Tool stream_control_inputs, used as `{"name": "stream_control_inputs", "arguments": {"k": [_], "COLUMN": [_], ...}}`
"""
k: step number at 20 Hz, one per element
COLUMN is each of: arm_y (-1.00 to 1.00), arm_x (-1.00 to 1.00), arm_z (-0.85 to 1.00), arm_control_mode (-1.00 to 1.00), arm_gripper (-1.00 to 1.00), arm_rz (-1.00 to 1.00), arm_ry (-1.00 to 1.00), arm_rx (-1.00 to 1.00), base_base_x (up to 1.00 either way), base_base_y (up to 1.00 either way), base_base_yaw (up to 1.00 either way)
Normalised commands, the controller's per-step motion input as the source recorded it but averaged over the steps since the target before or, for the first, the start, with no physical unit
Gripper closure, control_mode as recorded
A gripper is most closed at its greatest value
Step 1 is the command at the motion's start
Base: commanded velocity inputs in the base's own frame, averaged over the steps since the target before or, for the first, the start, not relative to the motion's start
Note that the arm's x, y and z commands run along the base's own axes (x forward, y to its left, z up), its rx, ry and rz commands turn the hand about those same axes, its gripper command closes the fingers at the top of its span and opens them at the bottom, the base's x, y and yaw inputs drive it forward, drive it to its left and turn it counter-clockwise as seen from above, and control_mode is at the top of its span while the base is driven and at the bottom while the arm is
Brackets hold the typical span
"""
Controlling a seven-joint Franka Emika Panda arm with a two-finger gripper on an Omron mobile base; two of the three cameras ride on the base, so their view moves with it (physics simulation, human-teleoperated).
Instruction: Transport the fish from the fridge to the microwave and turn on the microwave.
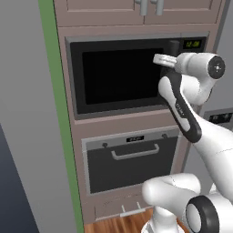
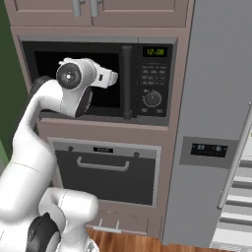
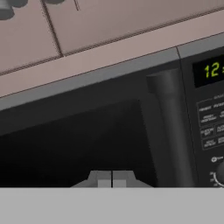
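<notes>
The microwave (image 1: 118, 75) (image 2: 152, 74) (image 3: 87, 140) is built into the cabinet wall with its dark glass door closed and green digits lit on its side panel. My gripper (image 1: 158, 58) (image 2: 116, 77) (image 3: 112, 178) is shut with nothing between its fingers. It hovers in front of the door glass, just left of the vertical door handle (image 1: 173, 47) (image 2: 127, 81) (image 3: 170, 131). The tall grey fridge (image 2: 211, 98) stands right of the microwave, with white shelves showing at its lower right. The fish is out of view.
A dark oven (image 1: 132, 161) (image 2: 106, 172) with a horizontal handle sits under the microwave. Cabinet doors (image 2: 98, 12) close off the space above. A grey wall with a green edge strip (image 1: 57, 113) bounds the left. Wooden floor (image 2: 138, 241) shows below.
</notes>
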Motion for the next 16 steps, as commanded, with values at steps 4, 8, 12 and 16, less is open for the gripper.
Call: {"name": "stream_control_inputs", "arguments": {"k": [4,8,12,16], "arm_y": [-0.30,-0.34,-0.19,-0.18], "arm_x": [-0.02,-0.06,-0.08,-0.03], "arm_z": [0.00,0.00,0.00,0.00], "arm_control_mode": [-1.00,-1.00,-1.00,-1.00], "arm_gripper": [1.00,1.00,1.00,1.00], "arm_rz": [0.00,0.00,0.00,0.00], "arm_ry": [0.00,0.00,0.00,0.00], "arm_rx": [0.12,0.21,0.24,0.24], "base_base_x": [0.00,0.00,0.00,0.00], "base_base_y": [0.00,0.00,0.00,0.00], "base_base_yaw": [0.00,0.00,0.00,0.00]}}
